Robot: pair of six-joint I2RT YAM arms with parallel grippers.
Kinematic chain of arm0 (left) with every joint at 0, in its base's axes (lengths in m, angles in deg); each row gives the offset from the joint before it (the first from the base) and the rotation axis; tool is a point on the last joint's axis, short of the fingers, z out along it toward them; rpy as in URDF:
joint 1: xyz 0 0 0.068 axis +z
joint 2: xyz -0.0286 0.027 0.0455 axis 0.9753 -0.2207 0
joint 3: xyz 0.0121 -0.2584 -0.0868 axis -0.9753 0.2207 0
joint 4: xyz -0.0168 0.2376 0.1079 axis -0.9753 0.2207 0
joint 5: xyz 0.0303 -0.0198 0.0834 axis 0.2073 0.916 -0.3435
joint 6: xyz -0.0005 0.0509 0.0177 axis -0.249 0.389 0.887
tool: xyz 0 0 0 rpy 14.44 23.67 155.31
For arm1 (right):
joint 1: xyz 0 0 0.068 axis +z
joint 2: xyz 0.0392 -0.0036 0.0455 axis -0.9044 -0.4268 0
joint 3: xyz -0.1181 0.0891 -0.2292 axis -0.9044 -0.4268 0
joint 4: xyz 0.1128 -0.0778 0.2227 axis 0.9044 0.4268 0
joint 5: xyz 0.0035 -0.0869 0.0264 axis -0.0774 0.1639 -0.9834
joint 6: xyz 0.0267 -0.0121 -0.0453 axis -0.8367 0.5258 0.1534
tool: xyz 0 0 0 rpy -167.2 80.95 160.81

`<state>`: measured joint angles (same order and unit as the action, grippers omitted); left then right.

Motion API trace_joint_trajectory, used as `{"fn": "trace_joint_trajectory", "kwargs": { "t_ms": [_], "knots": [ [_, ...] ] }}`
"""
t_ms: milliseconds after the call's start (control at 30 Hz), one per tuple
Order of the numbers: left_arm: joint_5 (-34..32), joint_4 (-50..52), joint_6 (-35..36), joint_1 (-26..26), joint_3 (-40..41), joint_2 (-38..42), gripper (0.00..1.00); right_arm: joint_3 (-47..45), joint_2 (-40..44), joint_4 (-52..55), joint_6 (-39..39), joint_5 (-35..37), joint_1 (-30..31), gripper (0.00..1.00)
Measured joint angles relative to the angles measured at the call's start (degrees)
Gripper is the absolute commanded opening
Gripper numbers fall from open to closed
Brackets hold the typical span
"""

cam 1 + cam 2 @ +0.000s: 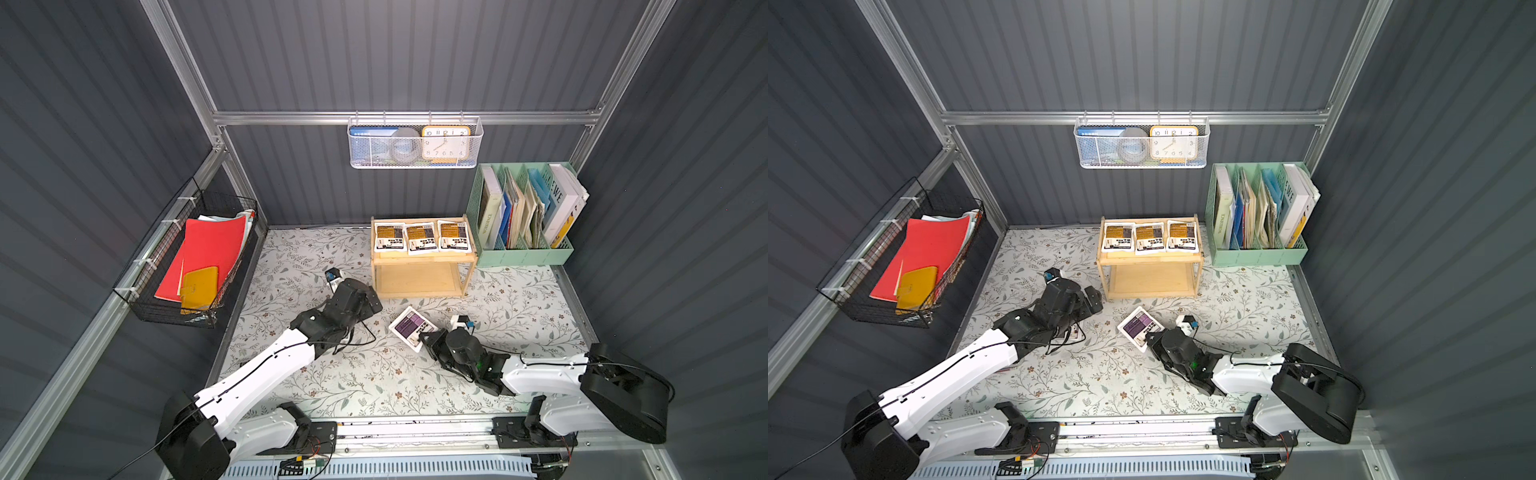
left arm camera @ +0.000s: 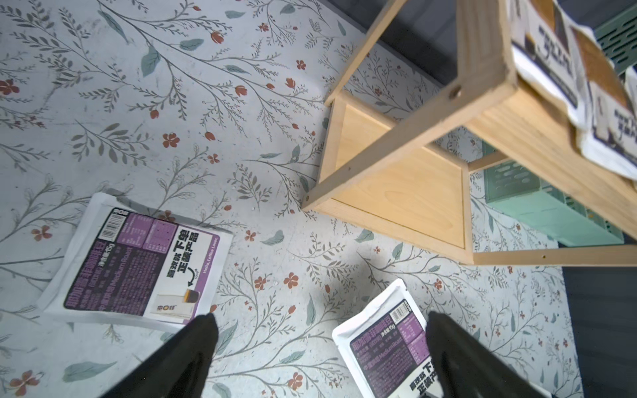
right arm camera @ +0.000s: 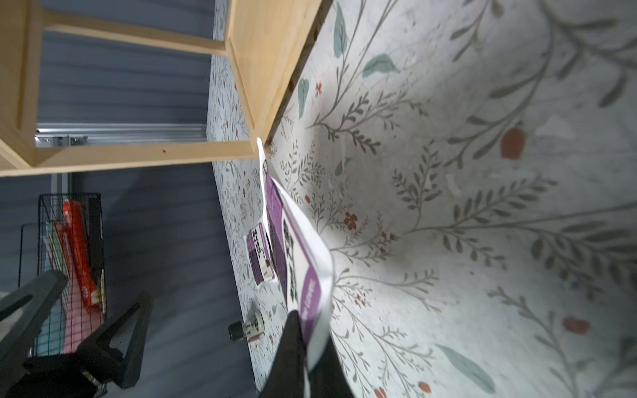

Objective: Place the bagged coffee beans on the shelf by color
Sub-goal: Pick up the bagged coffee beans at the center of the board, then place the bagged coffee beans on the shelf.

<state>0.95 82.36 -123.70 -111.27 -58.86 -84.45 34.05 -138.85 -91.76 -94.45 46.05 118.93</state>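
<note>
Shelf (image 1: 415,279) holds three yellow pouches (image 1: 421,237) on top; its bare lower tray should take purple. Right gripper (image 1: 423,336) pinches a purple pouch (image 1: 409,325) by its edge on the counter (image 1: 519,316) in front: lift clear, slide in flat. Left gripper (image 2: 320,320) hangs spread near the other purple pouch (image 2: 138,268).

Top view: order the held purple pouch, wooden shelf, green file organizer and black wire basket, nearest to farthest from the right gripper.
From the right gripper:
1. purple pouch, pinched in it.
2. wooden shelf, just behind.
3. green file organizer, back right corner.
4. black wire basket, left wall.
</note>
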Motion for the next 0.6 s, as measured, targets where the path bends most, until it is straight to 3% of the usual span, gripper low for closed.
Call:
{"fn": "trace_joint_trajectory", "kwargs": {
  "t_ms": [300,600],
  "knots": [
    [8.8,-3.3,1.2,13.6,-1.0,-0.5,1.00,7.1,-9.3,-4.5,-4.3,11.9,0.4,0.00],
    [20.7,-10.6,1.7,26.6,-2.4,-8.1,1.00,13.4,-23.2,-12.1,-8.7,22.9,0.4,0.00]
  ]
}}
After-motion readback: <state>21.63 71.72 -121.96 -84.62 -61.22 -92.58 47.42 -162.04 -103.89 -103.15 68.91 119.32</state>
